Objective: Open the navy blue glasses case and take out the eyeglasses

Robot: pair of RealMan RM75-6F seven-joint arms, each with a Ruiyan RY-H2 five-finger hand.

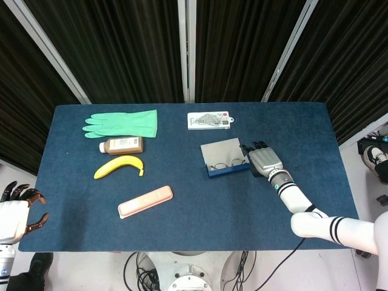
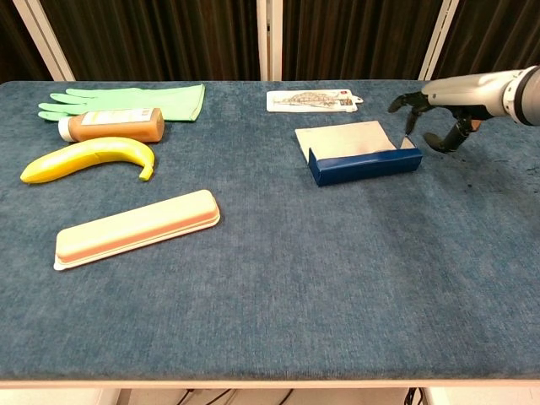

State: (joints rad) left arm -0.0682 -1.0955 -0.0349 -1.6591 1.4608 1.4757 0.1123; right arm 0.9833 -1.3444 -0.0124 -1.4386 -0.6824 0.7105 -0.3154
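Note:
The navy blue glasses case (image 1: pixel 225 170) (image 2: pixel 363 164) lies open right of the table's middle, its grey lid (image 1: pixel 221 151) (image 2: pixel 344 137) flat on the cloth behind it. Thin-rimmed eyeglasses (image 1: pixel 228 163) rest inside; the chest view hides them behind the case's front wall. My right hand (image 1: pixel 265 160) (image 2: pixel 435 118) hovers just right of the case, fingers apart, holding nothing. My left hand (image 1: pixel 13 212) waits off the table's front left corner, fingers spread and empty.
A green glove (image 1: pixel 122 123), a brown bottle (image 1: pixel 122 145), a banana (image 1: pixel 119 165) and a peach flat case (image 1: pixel 145 201) lie on the left half. A white card packet (image 1: pixel 209 120) sits behind the glasses case.

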